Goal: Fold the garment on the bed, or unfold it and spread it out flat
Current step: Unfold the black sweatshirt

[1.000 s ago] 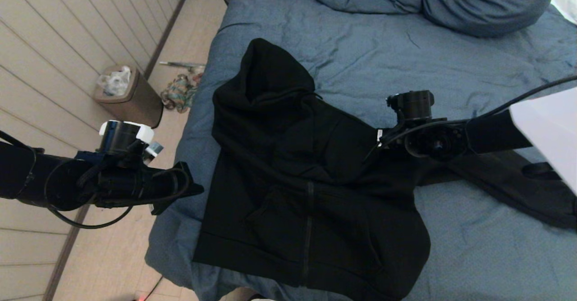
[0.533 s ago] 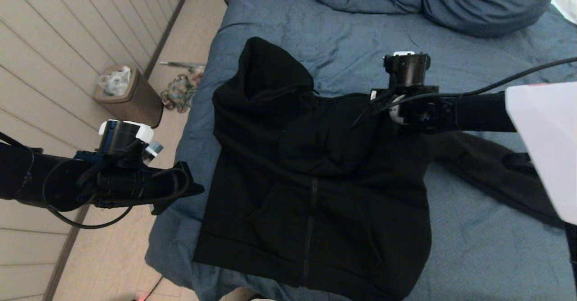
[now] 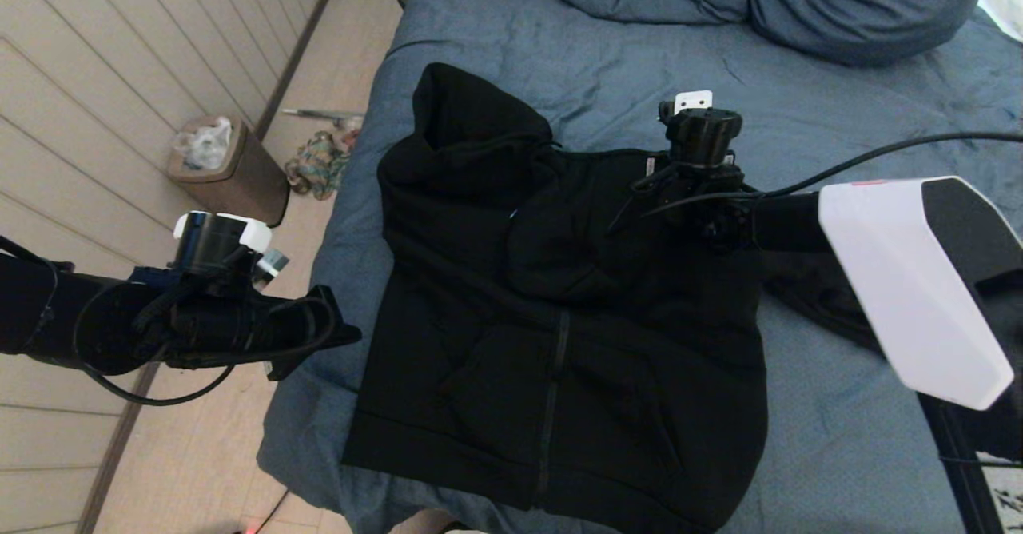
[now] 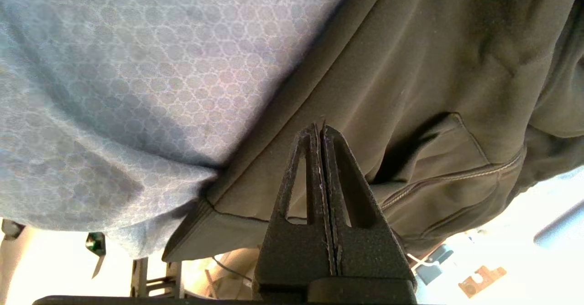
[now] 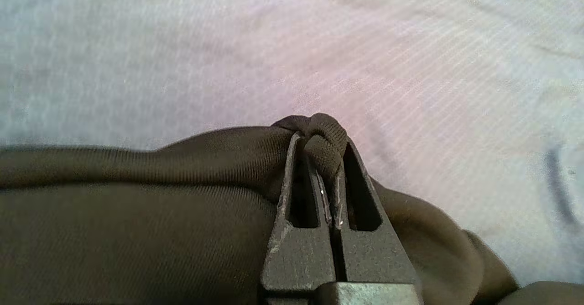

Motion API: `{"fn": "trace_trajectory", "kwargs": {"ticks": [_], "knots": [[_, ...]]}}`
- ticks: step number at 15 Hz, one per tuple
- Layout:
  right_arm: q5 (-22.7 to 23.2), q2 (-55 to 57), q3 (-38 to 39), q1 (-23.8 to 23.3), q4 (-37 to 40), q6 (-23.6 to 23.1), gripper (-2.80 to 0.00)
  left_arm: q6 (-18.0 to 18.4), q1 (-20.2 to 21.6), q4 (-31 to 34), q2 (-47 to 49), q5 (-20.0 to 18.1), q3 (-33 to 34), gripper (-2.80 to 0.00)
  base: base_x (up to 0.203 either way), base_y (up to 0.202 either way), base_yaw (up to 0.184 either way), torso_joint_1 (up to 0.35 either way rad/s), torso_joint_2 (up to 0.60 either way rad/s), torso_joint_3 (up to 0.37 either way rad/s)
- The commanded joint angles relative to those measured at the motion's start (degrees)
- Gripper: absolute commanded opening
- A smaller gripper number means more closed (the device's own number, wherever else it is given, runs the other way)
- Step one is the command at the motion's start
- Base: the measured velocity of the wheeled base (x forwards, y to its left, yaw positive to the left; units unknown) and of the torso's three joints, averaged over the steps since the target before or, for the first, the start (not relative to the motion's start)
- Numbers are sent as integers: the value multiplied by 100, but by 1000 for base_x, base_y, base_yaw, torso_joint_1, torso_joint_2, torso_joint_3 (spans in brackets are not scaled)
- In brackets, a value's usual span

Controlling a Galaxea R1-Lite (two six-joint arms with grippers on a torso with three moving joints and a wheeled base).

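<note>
Black hooded sweatshirt [image 3: 551, 334] front-up on the bed [image 3: 839, 438], hem at the near edge, right gripper [image 5: 325, 156] clamped on a ribbed fold by the shoulder, left gripper [image 4: 322, 134] closed empty beside the bed's left edge, open duvet beyond.

garment [image 3: 551, 318]: black, zipper up, hood far end | bed [image 3: 839, 118]: under garment | right gripper [image 3: 679, 190]: over garment's far right shoulder | left gripper [image 3: 320, 334]: just beside garment's left edge

garment [image 3: 559, 318]: black zip hoodie, front up, one sleeve apparently folded across | bed [image 3: 839, 118]: wrinkled blue
</note>
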Motion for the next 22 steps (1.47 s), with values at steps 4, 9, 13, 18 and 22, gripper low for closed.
{"fn": "trace_trajectory", "kwargs": {"ticks": [4, 9, 13, 18, 22], "knots": [[36, -85, 2, 25, -234, -34, 0, -34, 0, -7, -58, -12, 17, -280, 0, 0, 0, 0, 0, 0], [136, -505, 25, 20, -212, 20, 0, -37, 0, -7, -135, -12, 26, -280, 0, 0, 0, 0, 0, 0], [134, -850, 108, 23, -47, 156, 0, -43, 0, -7, -222, -12, 61, -280, 0, 0, 0, 0, 0, 0], [1687, -2183, 119, -275, 4067, 2535, -280, -17, 0, -50, -295, 33, 25, -280, 0, 0, 0, 0, 0, 0], [4465, -3753, 666, -1701, 6762, 4042, -280, 252, -84, -198, -92, 593, -776, -280, 0, 0, 0, 0, 0, 0]]}}
